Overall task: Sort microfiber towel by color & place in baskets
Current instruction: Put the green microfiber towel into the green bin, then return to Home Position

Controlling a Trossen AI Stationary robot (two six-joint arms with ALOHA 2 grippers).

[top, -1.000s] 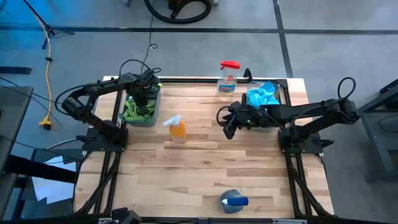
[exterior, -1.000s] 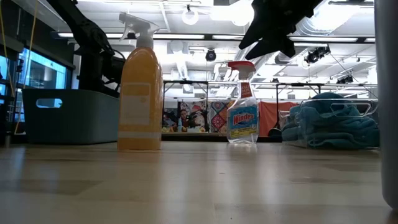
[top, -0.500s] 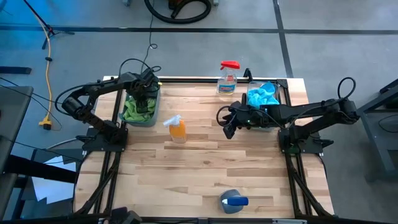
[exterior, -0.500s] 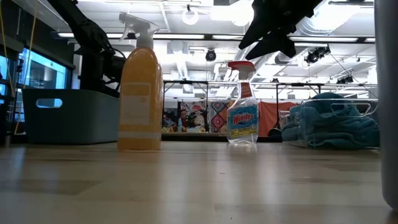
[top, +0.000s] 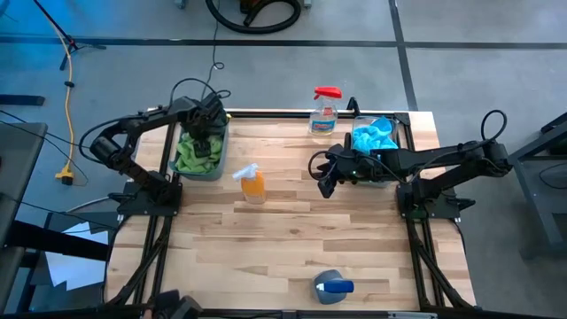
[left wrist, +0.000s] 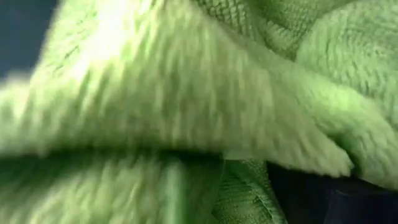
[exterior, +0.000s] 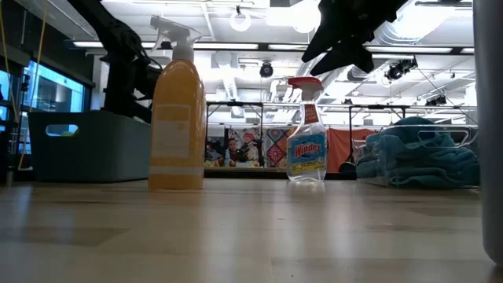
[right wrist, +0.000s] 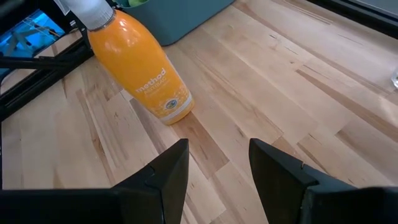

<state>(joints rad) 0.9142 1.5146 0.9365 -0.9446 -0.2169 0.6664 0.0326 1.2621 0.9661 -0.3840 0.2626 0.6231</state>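
Observation:
Green towels (top: 195, 158) lie heaped in the dark teal basket (top: 202, 176) at the table's far left. They fill the left wrist view (left wrist: 186, 93). My left gripper (top: 205, 131) hangs pointing down just above them, over the basket's far end. Blue towels (top: 376, 136) lie piled in the clear basket (top: 406, 124) at the far right. My right gripper (right wrist: 219, 146) stands open above the bare table, left of the clear basket, with nothing between its fingers.
An orange spray bottle (top: 252, 184) stands between the two baskets, right of the teal one. A clear blue spray bottle with a red head (top: 325, 111) stands at the far edge. A grey-blue object (top: 332, 285) lies near the front edge.
My left gripper has risen a little over the green towels in the teal basket. The towels stay in the basket.

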